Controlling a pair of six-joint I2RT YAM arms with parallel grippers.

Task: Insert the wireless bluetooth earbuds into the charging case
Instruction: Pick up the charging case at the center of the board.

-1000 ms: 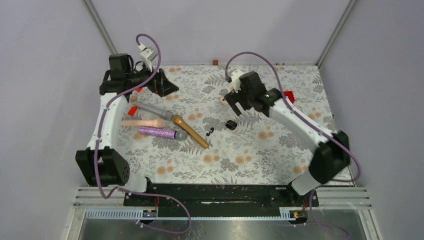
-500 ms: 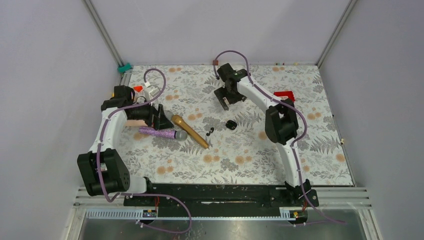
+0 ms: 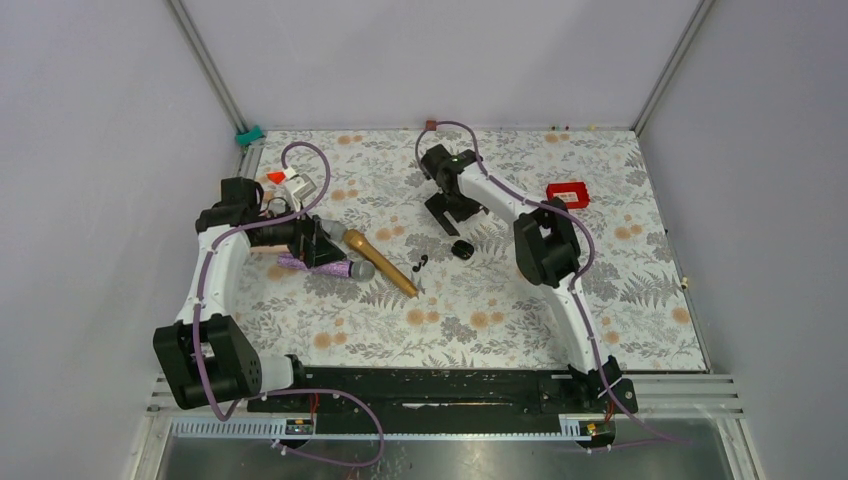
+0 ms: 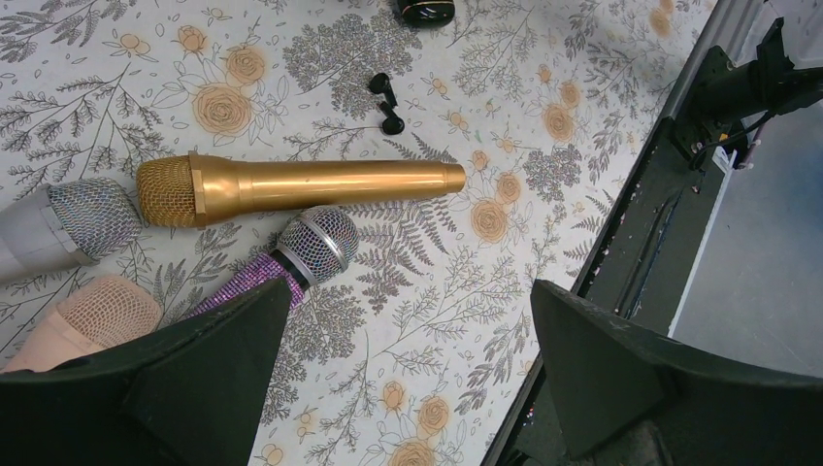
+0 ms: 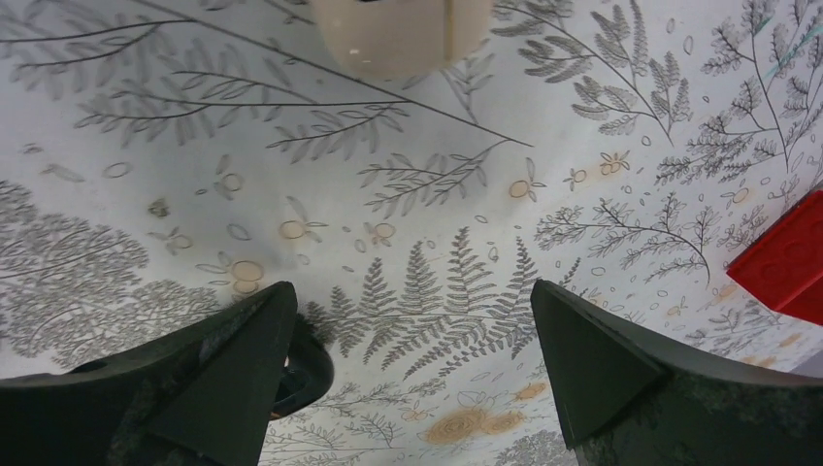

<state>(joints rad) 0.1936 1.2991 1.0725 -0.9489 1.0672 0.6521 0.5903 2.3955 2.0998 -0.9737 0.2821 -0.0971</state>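
Right gripper (image 3: 455, 218) nearer case (image 3: 461, 249) (outside jaws)

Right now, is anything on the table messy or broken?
Nothing looks broken or spilled. The two earbuds lie loose on the mat, apart from the charging case; the microphones lie bunched at angles.

Light is even, diffuse, from overhead; shadows soft. Mild sheen on the gold microphone (image 4: 320, 182). My right fingers (image 5: 194, 379), at 7 o'clock, read dark; wrist views bend at edges.
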